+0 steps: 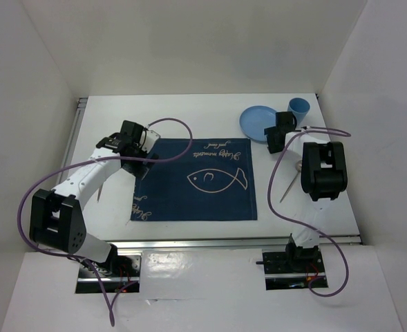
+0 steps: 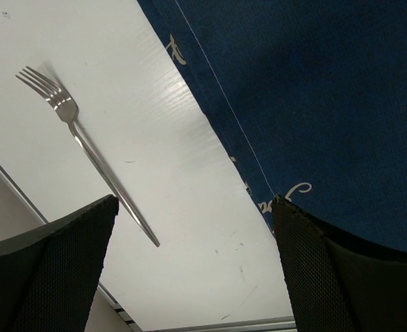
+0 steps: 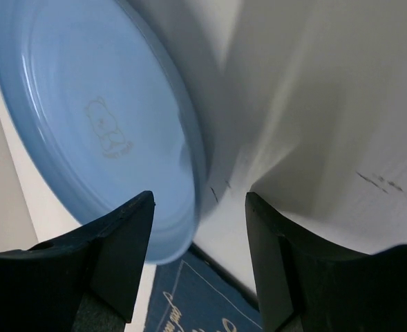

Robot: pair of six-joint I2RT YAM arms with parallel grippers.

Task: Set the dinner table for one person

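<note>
The left jaws are hanging wide open over the desk (image 2: 189, 138), straddling the placemat (image 2: 314, 104) edge. The right jaws are standing open around the blue plate (image 3: 99, 124) rim.

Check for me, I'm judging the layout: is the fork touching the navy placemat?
Apart. Left wrist view shows the fork on the white table, a bare strip between it and the placemat.

The blue plate (image 3: 65, 83) is cropped at top, its rim blurred.
</note>
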